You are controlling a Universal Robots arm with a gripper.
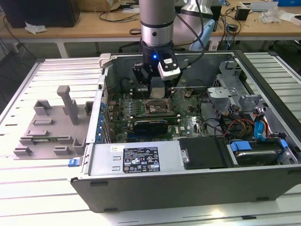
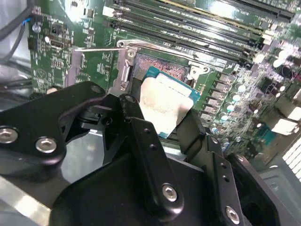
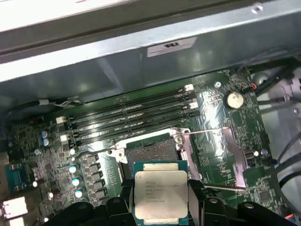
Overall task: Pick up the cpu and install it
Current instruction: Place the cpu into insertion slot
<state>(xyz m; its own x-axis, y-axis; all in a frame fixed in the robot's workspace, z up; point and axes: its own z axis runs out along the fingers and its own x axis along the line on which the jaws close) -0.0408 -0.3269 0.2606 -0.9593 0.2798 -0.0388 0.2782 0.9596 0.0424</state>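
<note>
Arm (image 1: 155,19): thick silver-grey cylinder, upper centre of frame in exterior view, banded by black ring at wrist. Blue light (image 1: 154,57) glowed on black wrist block. Silver-white camera module (image 1: 168,69) was mounted alongside. Black cable (image 1: 203,29) looped off arm's side. End effector (image 2: 161,113) in second wrist view: matte black linkage fingers (image 2: 141,141), rounded pivot housings, bright silver screws (image 2: 46,145) at joints.

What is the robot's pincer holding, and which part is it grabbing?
The small flat square silver-topped cpu is held in the black pincer, pinched by two opposite side edges.
</note>
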